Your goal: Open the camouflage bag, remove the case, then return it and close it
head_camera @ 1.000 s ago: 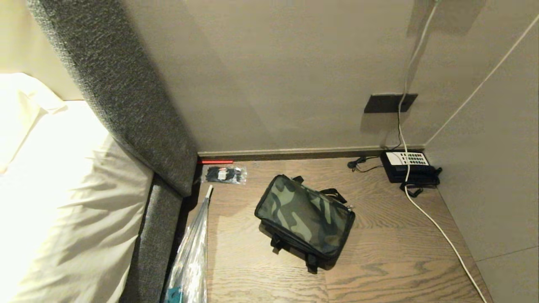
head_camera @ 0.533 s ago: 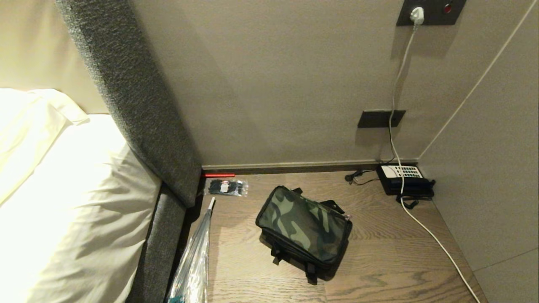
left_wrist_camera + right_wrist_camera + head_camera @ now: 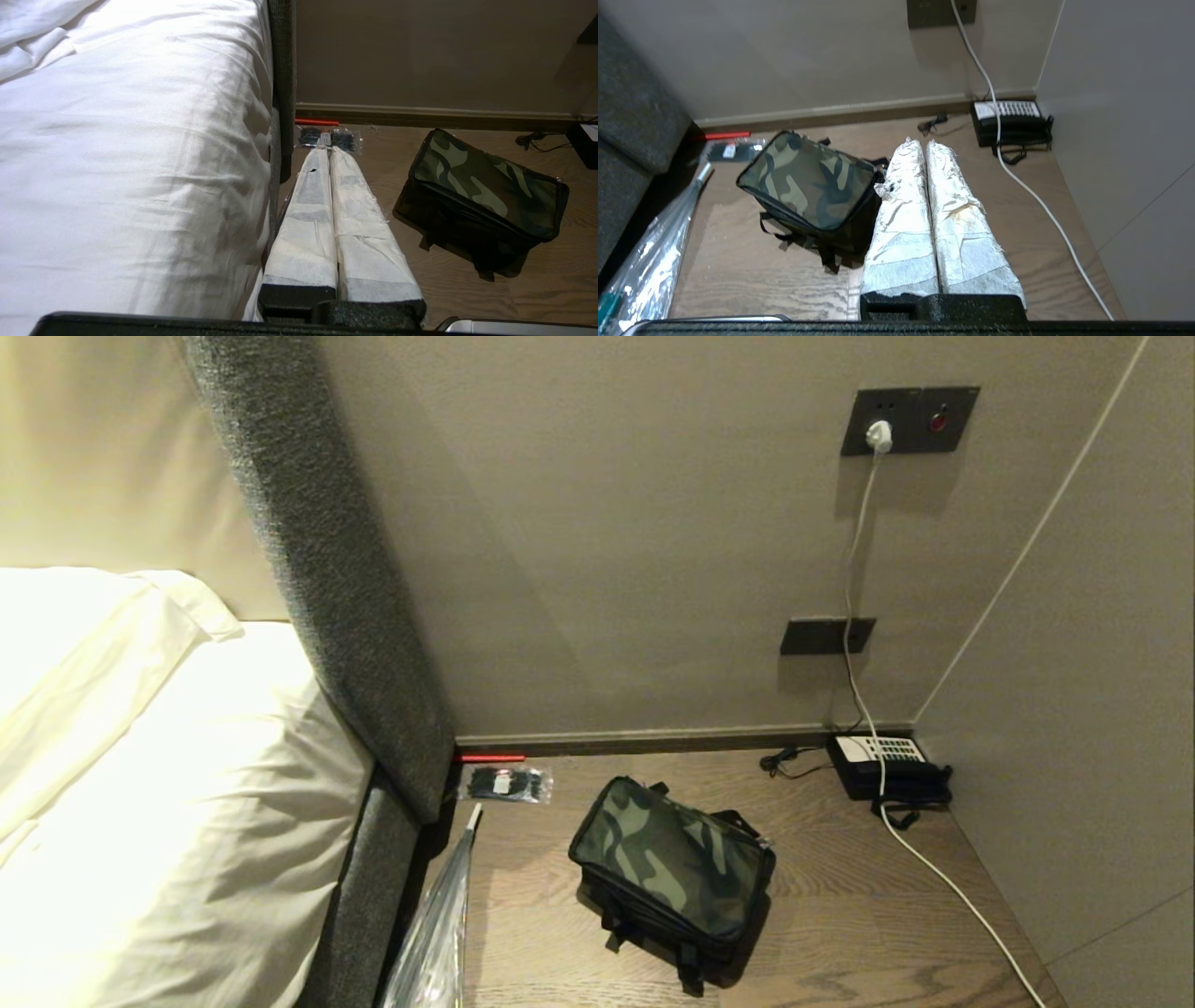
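With both my left hand (image 3: 329, 154) and right hand (image 3: 924, 147) pressed shut and empty, the zipped camouflage bag (image 3: 672, 873) sits between them, so I should find its zipper pull first

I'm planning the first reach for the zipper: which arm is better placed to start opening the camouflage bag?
Probably the right. In its wrist view the right tool, shut, hangs just beside the camouflage bag; the left tool, also shut, hangs nearer the bed, with the bag off to its side. Neither touches it.

Green-black camouflage bag (image 3: 674, 868), white cable (image 3: 943, 887)
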`<state>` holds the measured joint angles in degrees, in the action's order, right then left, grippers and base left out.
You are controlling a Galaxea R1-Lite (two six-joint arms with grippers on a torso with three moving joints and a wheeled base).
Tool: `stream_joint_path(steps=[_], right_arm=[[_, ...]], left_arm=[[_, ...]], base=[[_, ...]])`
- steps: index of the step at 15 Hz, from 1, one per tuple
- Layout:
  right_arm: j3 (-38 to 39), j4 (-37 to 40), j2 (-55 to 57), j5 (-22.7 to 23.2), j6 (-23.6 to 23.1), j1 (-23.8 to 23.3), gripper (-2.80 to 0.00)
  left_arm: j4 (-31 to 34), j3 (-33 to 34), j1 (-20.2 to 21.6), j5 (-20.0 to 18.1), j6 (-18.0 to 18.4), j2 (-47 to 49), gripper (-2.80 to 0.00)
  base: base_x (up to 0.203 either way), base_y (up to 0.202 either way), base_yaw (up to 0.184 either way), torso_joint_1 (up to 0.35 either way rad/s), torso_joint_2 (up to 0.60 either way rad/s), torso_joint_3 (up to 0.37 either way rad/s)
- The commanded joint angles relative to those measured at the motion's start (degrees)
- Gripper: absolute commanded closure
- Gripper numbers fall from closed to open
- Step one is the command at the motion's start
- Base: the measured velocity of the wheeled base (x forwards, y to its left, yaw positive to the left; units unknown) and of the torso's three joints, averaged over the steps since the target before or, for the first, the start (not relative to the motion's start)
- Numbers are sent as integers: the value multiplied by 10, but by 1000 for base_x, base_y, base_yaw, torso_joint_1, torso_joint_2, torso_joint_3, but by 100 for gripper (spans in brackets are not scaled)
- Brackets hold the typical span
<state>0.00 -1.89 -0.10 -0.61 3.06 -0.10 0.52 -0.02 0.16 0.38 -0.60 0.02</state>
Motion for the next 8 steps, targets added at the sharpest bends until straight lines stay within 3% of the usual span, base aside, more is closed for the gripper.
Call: stream_joint_path(steps=[1,8], right_arm=[[8,0,-10,0,0,0,0],[8,0,-10,0,0,0,0]], left_arm=[[0,0,0,0,0,0,0],[0,0,-1,0,2,0,0]], base=[[0,0,0,2,2,198],[0,0,0,1,2,201]])
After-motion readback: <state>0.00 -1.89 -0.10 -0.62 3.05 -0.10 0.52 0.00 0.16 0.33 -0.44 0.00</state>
